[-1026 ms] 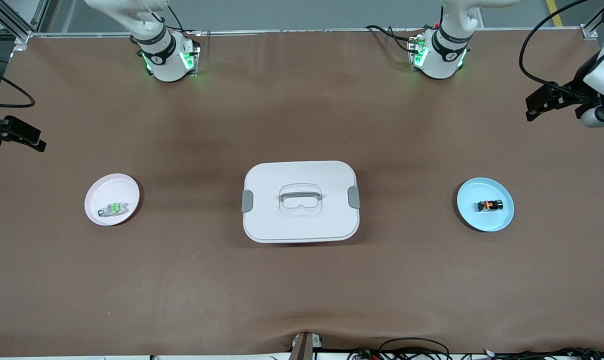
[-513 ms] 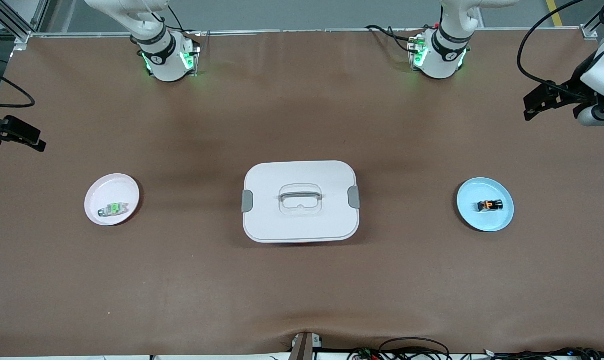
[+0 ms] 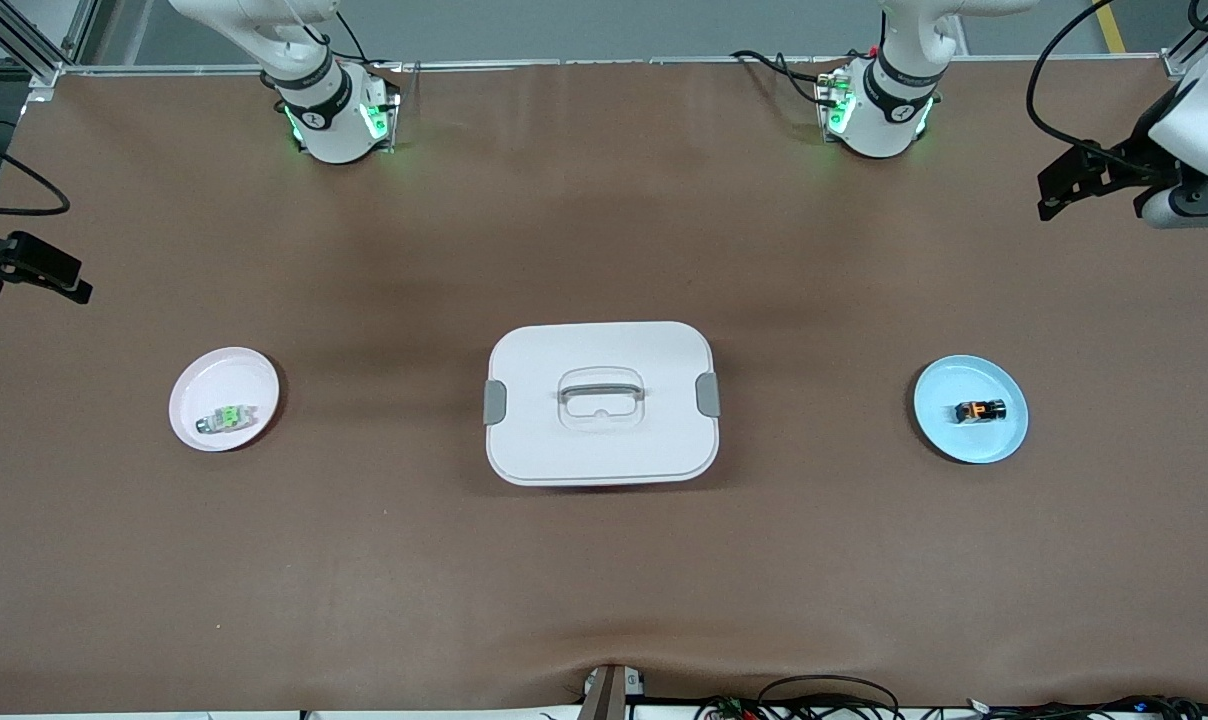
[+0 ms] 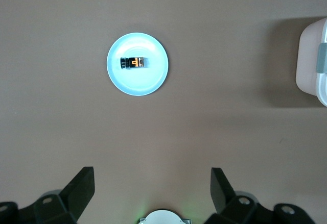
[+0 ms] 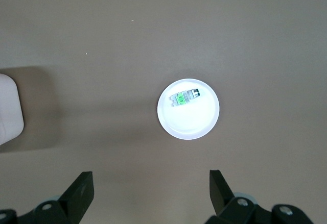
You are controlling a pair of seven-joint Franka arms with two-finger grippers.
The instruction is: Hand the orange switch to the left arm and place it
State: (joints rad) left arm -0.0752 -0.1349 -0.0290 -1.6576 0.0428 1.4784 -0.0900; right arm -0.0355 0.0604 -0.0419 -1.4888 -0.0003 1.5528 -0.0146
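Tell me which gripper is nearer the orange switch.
Left. The left gripper hangs above the table at the orange switch's end; the right gripper is up at the other end.

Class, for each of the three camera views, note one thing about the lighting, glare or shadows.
Front view: green light glows at both arm bases, and the box throws a soft shadow. Left wrist view: the blue plate looks washed out around the orange switch. Right wrist view: the pale plate glares white, with box shadow at the frame's edge.
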